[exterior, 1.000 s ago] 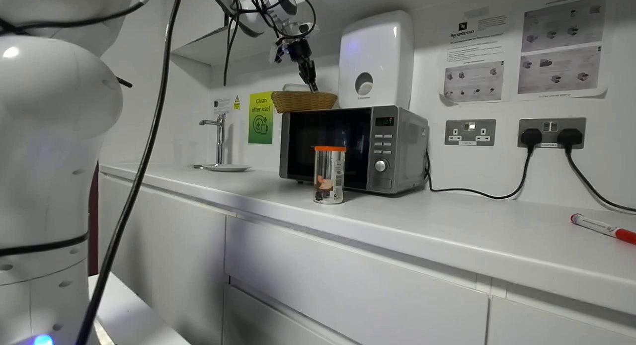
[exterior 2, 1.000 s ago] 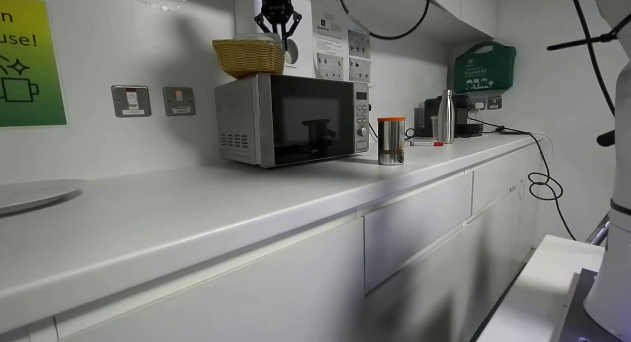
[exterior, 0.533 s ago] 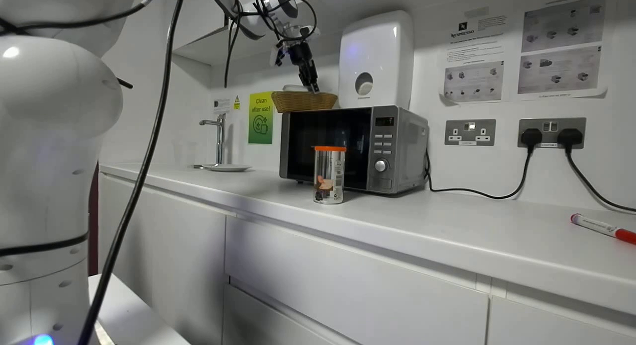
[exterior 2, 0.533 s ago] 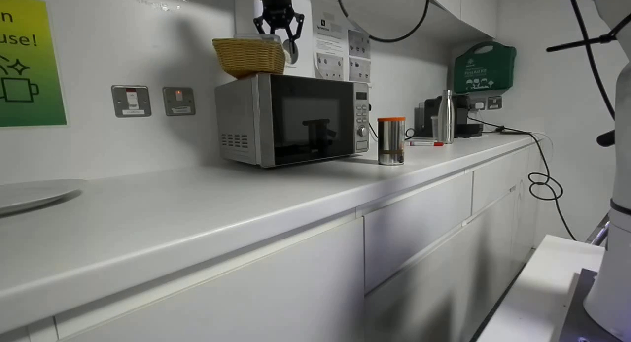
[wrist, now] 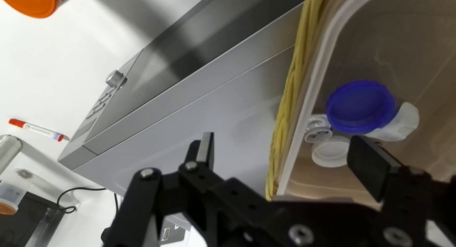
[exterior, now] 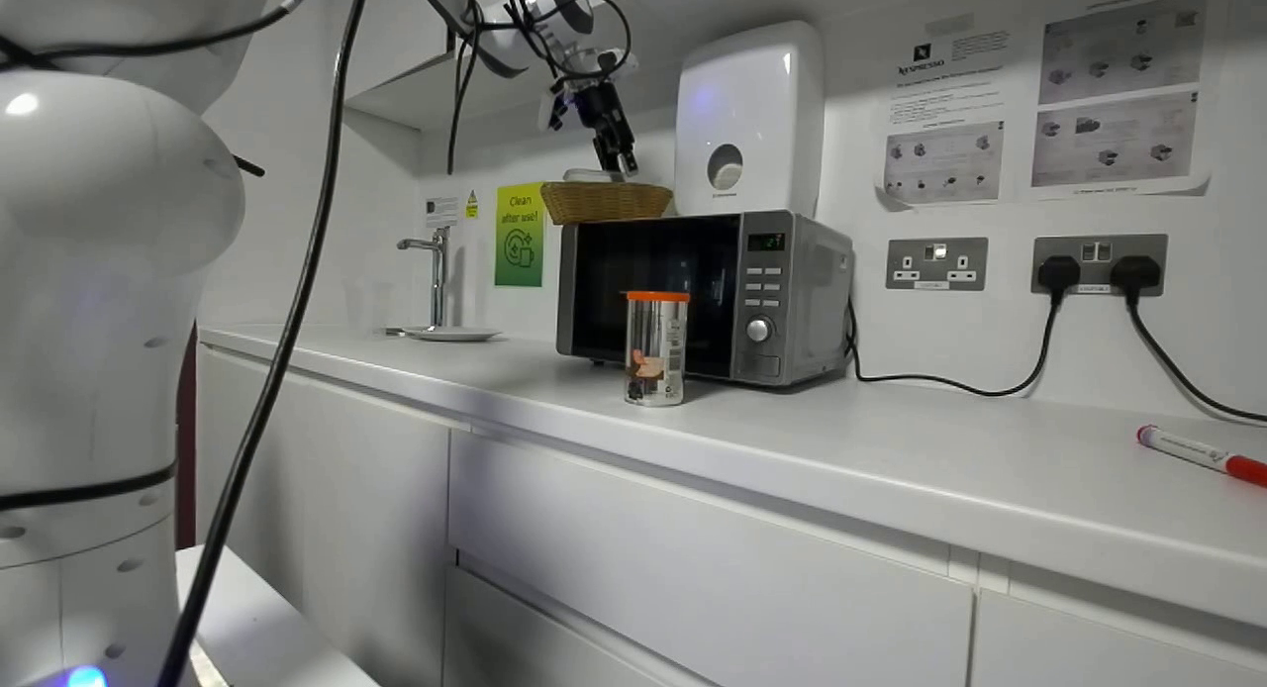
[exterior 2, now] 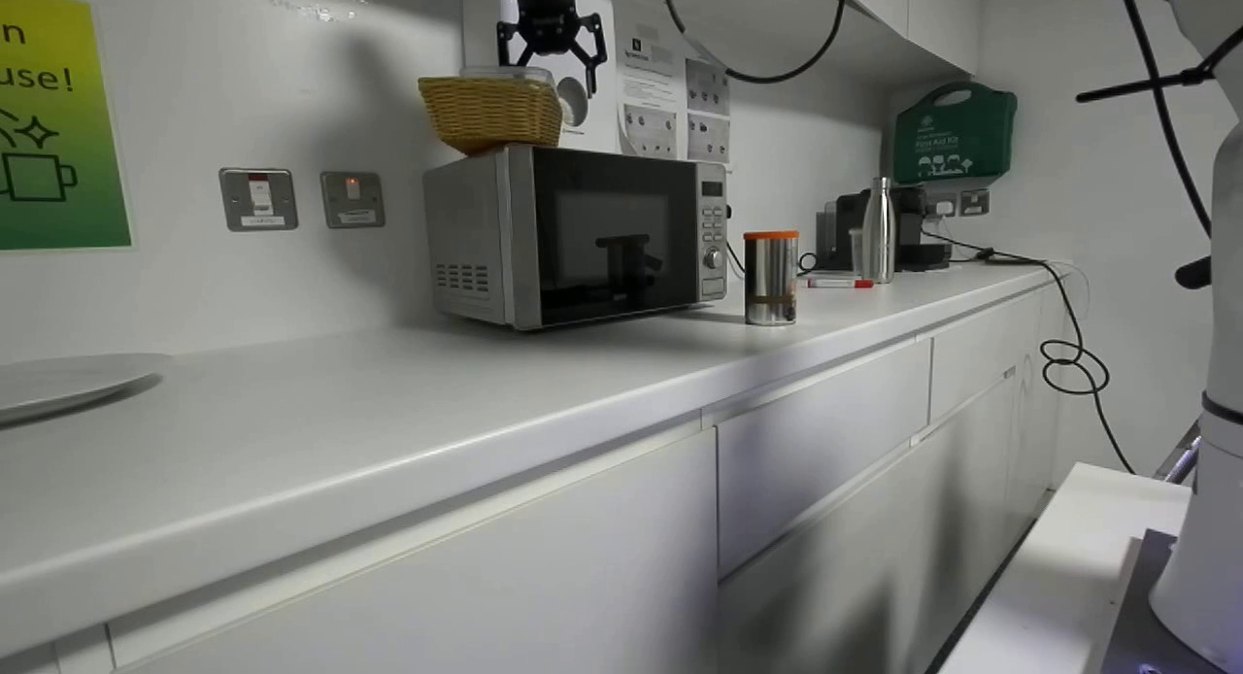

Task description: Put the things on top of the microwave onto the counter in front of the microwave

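Gripper (wrist: pixel 288 157) spread wide, empty; rim of wicker basket (exterior 2: pixel 490 118) between jaws in wrist view. Likely step: grasping basket; next, lower, pinch rim. Basket atop microwave (exterior 2: pixel 602 237), at edge farthest from control panel (exterior 2: pixel 712 218); tub (wrist: pixel 402 58) inside holds blue lid (wrist: pixel 360 106), white cap (wrist: pixel 329 152). Canister (exterior 2: pixel 772 278) near front edge of counter (exterior 2: pixel 544 387), presumably done.

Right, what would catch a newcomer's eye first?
Probably the orange-lidded canister on the counter in front of the microwave. Then the open gripper at the edge of the wicker basket atop the microwave. The wrist view adds a blue lid in the basket's clear tub.
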Controlling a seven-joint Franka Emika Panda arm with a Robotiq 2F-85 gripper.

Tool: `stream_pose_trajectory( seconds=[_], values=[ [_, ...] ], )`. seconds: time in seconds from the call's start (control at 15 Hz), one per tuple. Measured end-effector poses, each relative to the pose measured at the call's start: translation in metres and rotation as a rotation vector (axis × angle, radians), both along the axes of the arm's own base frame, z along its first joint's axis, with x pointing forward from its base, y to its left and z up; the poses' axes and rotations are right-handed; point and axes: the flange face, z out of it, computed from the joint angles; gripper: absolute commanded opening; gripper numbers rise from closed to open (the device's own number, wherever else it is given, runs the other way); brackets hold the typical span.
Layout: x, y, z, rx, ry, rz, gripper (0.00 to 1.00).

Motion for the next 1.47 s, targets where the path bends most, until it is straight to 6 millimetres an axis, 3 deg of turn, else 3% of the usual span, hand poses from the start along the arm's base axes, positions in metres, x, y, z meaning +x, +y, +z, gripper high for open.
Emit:
stream_pose_trajectory(
  seconds=[0.2,0.27,0.47,0.93,1.0,1.47],
  values=[
    [0.0,0.0,0.004,0.0,-0.007,0.003,1.0],
    [0.0,0.0,0.006,0.001,-0.009,0.004,0.75],
    [-0.001,-0.001,0.009,0.001,-0.015,0.006,0.6],
    [-0.001,-0.001,0.009,-0.004,-0.016,0.006,0.04],
    [-0.001,-0.001,0.009,-0.004,-0.016,0.006,0.0],
    [-0.002,0.001,0.014,-0.011,-0.029,0.01,0.01]
  ],
)
